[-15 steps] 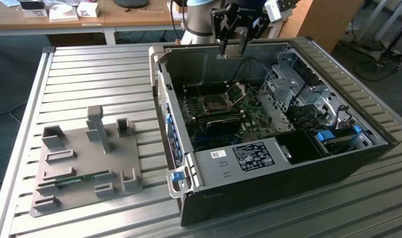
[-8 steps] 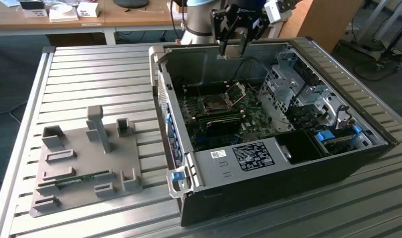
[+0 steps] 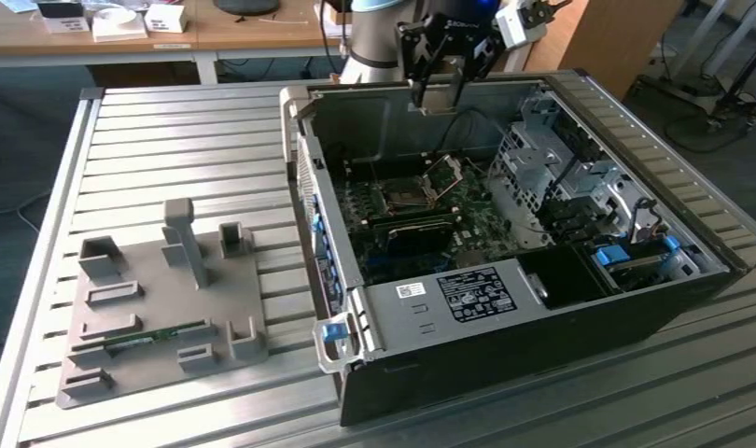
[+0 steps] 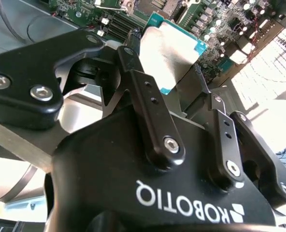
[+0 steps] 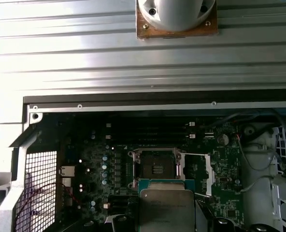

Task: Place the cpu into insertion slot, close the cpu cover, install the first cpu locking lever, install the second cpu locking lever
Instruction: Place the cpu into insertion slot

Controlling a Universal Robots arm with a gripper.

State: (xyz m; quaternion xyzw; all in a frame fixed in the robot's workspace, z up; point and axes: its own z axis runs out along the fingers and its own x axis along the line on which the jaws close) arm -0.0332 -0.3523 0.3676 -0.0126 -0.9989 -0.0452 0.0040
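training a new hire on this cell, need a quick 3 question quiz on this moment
1. True or false: the socket lies empty.
2. What does the end effector grip? A) the cpu B) a memory stick C) a cable
3. Fill in: the cpu cover stands ____ (open or shut).
Key: 1 true; 2 A; 3 open.

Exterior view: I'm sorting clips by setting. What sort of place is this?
Likely a robotics lab or workshop: a robot arm over an open PC case on a slatted metal table, with a cluttered wooden desk behind.
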